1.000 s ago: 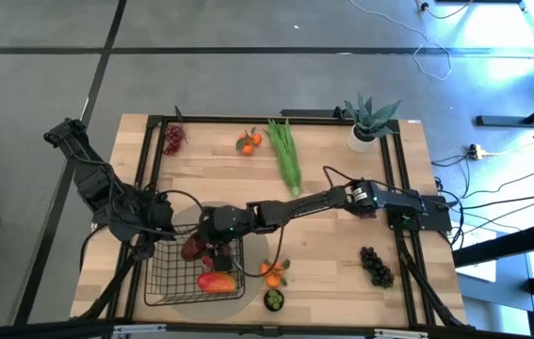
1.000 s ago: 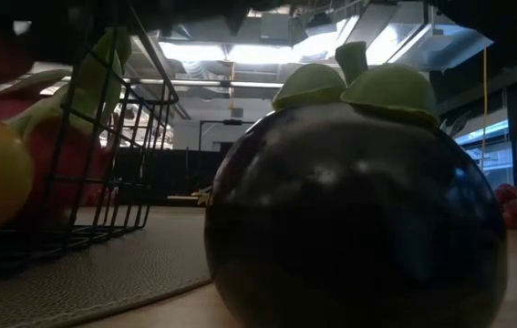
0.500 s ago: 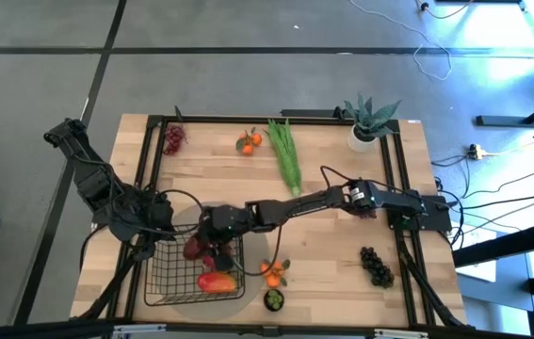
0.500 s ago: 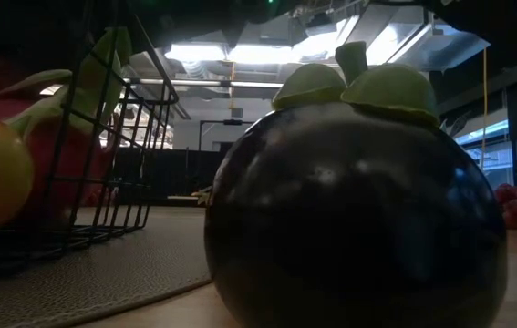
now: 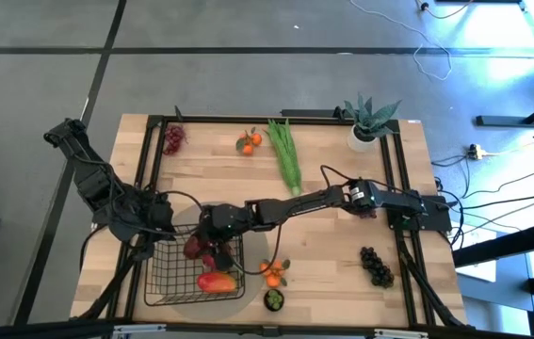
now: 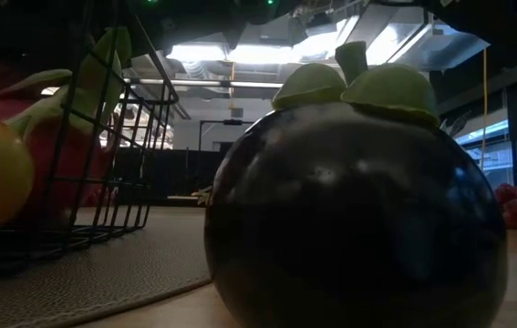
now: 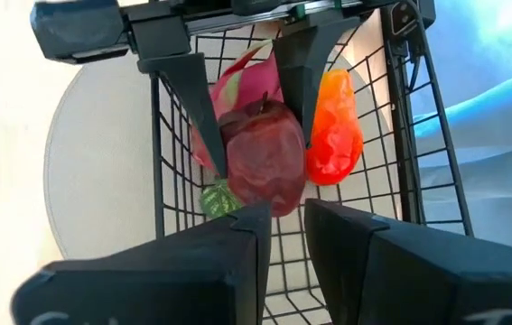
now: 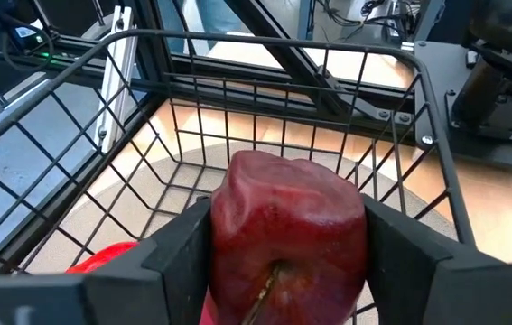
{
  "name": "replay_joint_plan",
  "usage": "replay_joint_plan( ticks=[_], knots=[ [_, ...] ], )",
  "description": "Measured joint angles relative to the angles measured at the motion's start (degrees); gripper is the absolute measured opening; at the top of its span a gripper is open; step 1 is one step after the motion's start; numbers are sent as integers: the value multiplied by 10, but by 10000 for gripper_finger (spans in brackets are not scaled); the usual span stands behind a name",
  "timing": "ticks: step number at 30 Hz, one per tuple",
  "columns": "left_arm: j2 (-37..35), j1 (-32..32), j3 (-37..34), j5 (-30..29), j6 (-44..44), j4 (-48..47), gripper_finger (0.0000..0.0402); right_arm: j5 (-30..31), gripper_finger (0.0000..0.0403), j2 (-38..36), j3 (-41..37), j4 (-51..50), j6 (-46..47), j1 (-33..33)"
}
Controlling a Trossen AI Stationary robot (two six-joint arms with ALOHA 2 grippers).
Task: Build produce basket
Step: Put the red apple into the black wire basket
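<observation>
The right gripper (image 8: 283,271), jaws clenched on a dark red round apple (image 8: 284,230), hangs inside the square black wire-mesh basket (image 5: 168,279) near the desk's front edge, apparently low enough to release gently, while the left gripper (image 7: 283,217), jaws nearly closed and empty, waits beside.

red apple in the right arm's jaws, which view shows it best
The right wrist view: the red apple fills the frame, clamped between the jaws above the basket. The left wrist view also shows it, beside the mango. The high view shows only a dark red blob; the low view misses it.
</observation>
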Motion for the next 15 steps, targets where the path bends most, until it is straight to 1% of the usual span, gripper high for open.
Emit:
replay_joint_plan(
  ticks=[4,8,11,15],
  knots=[
    [0,0,0,0,4,0,60,9,239,0,0,0,-21,0],
    [0,0,0,0,4,0,60,58,248,0,0,2,-40,1],
    [0,0,0,0,4,0,60,60,252,0,0,2,-45,1],
    [0,0,0,0,3,0,60,53,253,0,0,1,-21,1]
  ],
)
